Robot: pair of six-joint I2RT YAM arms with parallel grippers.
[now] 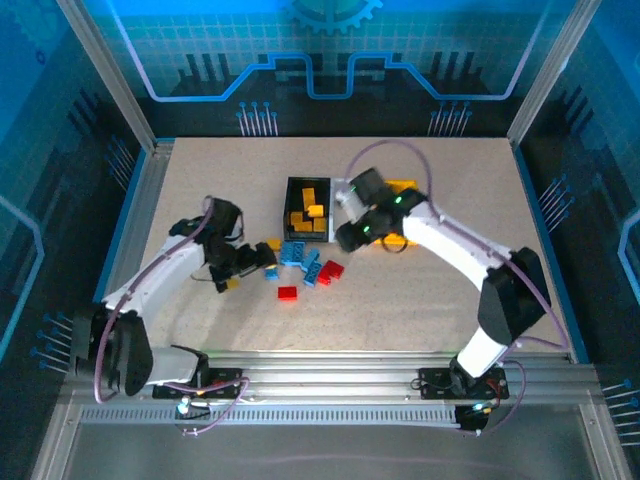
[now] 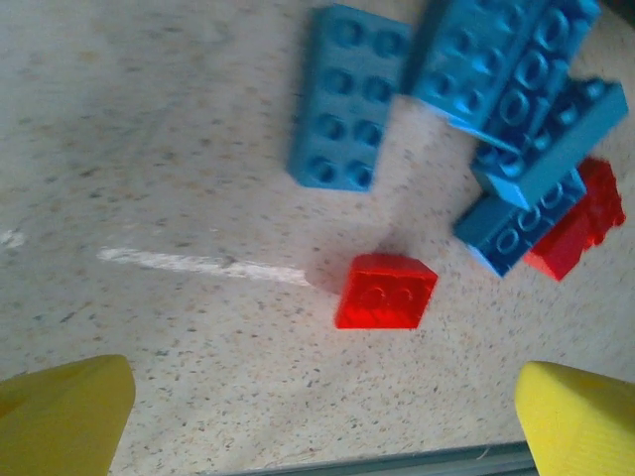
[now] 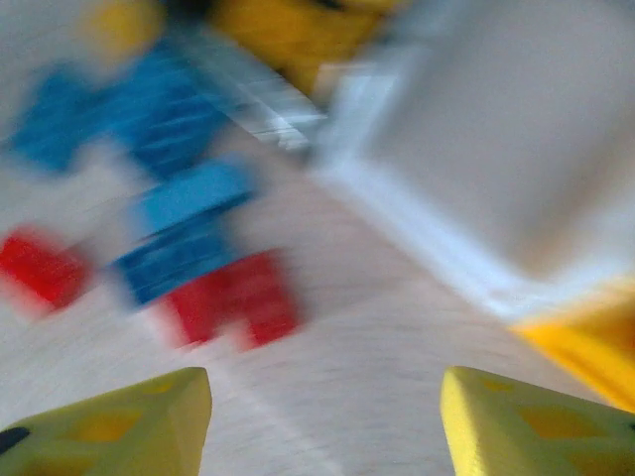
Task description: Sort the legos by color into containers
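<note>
My left end effector (image 2: 322,426) hangs low over the bench (image 2: 149,149), its fingers (image 2: 60,416) spread wide with nothing between them. It is lined up on a small red brick (image 2: 385,291) that lies alone, clear of the blue bricks (image 2: 347,99), and I judge that the easiest pick. My right end effector (image 3: 327,426) is released and empty too. It sits beside the white bin (image 3: 476,129), placed, I think, to reach the pile from that side. The legos (image 1: 312,268) lie loose just in front of the containers (image 1: 289,205): glossy studded blocks, blue and red. Yellow-orange ones (image 1: 310,210) already lie in the black bin.
</note>
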